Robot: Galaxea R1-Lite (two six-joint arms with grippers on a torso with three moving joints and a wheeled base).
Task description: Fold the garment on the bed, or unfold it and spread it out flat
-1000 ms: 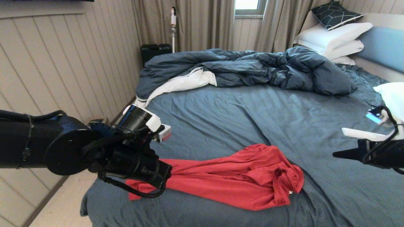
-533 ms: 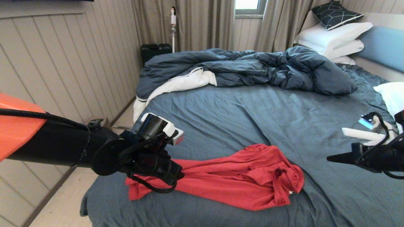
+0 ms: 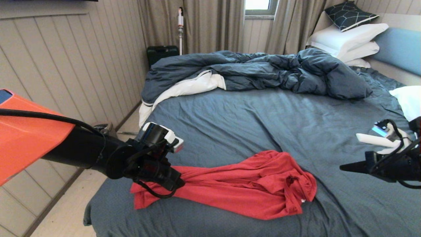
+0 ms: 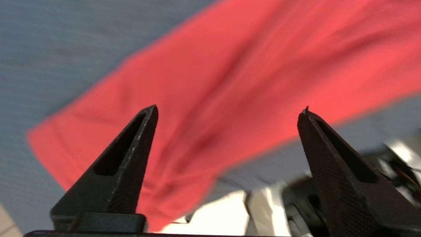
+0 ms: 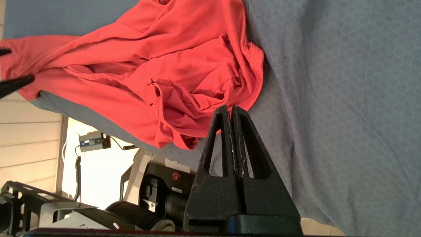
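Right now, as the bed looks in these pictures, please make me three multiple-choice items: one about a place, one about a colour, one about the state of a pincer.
1. Where does the garment lie on the bed?
A. by the pillows
B. near the front edge, close to the robot
C. under the duvet

2. What colour is the garment?
A. white
B. dark blue
C. red

3. How are the two pincers?
A. left open, right shut
B. both shut
C. left shut, right open

Answers:
1 B: the head view shows it bunched at the near edge, far from the duvet.
2 C: it is red in all views.
3 A: the left pincer has its fingers wide apart over the cloth; the right pincer has its fingers pressed together, empty.
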